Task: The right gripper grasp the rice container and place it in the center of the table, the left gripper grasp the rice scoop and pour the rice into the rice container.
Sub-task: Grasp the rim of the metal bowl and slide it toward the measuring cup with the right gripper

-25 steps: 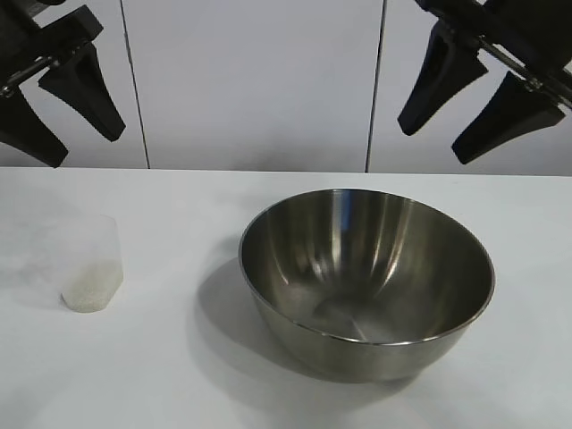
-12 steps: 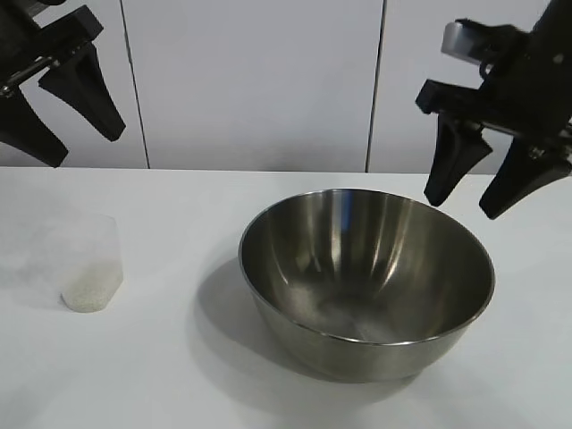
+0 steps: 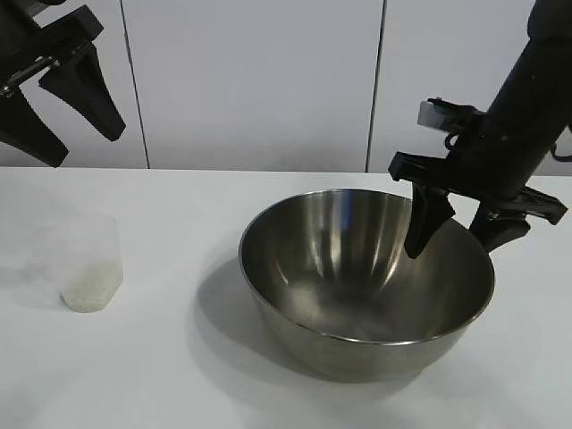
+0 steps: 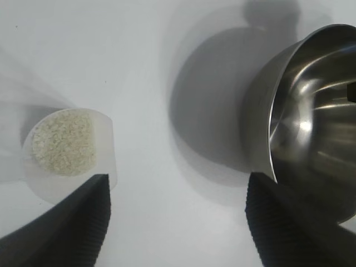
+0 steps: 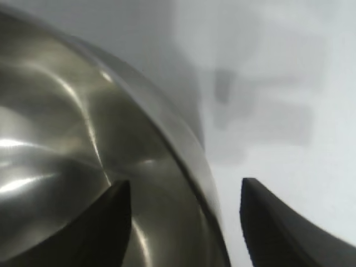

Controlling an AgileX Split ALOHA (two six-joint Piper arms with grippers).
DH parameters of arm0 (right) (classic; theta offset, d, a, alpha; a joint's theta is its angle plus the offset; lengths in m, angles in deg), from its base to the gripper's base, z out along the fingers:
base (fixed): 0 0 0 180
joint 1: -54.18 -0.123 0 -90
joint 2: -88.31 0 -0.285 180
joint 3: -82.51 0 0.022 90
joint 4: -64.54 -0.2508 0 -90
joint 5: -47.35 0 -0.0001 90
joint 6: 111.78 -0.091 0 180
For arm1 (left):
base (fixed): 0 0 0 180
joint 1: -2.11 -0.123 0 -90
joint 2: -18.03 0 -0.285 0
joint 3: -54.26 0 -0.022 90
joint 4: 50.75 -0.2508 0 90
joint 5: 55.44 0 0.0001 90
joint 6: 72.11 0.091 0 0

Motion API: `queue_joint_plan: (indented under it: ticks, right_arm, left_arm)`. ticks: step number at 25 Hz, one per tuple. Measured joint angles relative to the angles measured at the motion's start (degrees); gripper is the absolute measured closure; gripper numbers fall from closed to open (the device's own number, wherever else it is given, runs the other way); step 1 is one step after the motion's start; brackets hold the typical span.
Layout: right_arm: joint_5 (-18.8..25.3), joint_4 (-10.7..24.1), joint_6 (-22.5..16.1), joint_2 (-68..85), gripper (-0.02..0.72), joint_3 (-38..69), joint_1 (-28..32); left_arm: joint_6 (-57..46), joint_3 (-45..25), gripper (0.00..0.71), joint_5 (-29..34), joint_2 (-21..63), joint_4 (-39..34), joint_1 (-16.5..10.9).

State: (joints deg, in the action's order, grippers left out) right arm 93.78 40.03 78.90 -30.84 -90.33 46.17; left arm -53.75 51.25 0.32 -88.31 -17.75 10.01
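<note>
I am straddling the thin rim of the rice container [image 3: 366,281] with my right pincer [image 3: 456,234], at the right of the exterior frame: one finger is hanging inside the steel wall, the other outside it, over the tabletop [image 3: 179,375]. In the right wrist view the rim is running between my two fingers with a clear gap on both sides, so my right pincer is standing open around the rim and not yet clamping it. That is the relation the coming move turns on, as I judge it: the rim is lying crosswise between the fingers, so they need only come together.

The container is sitting right of the frame's middle, well apart from the rice scoop [image 3: 90,262], which is standing upright at the left edge with the rice [image 3: 89,290] lying low in its bottom.

My left pincer [image 3: 64,100] is hanging open in the upper left corner, above the scoop and holding nothing. It is the nearer one to the scoop.
</note>
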Motion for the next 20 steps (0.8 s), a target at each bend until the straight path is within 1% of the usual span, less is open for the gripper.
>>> queue_joint_plan:
  ticks: [1, 2, 4, 6, 9, 13, 17, 20]
  right_arm:
    - [0.3, -1.1, 0.6, 0.0, 0.682, 0.0, 0.0]
    - [1.0, -3.1, 1.7, 0.0, 0.685, 0.0, 0.2]
    - [3.0, -5.5, 3.2, 0.2, 0.685, -0.3, 0.2]
    - [4.0, -7.7, 3.3, 0.6, 0.685, -0.7, 0.1]
    - [3.3, -10.3, 2.2, 0.9, 0.685, -1.0, -0.8]
    - [0.4, -10.3, 0.0, 0.9, 0.685, -1.0, -5.2]
    - [-4.5, -10.1, -2.4, 0.9, 0.685, -1.0, -10.4]
    - [-7.4, -7.9, -6.2, 0.9, 0.685, -1.0, -12.3]
  left_arm:
    - [0.0, 0.0, 0.208, 0.0, 0.0, 0.0, 0.0]
    - [0.0, 0.0, 0.208, 0.0, 0.0, 0.0, 0.0]
    - [0.0, 0.0, 0.208, -0.1, 0.0, 0.0, 0.0]
    - [0.0, 0.0, 0.208, -0.1, 0.0, 0.0, 0.0]
    - [0.0, 0.0, 0.208, -0.1, 0.0, 0.0, 0.0]
    - [0.0, 0.0, 0.208, -0.1, 0.0, 0.0, 0.0]
    - [0.0, 0.0, 0.208, -0.1, 0.0, 0.0, 0.0]
    - [0.0, 0.0, 0.208, -0.1, 0.0, 0.0, 0.0]
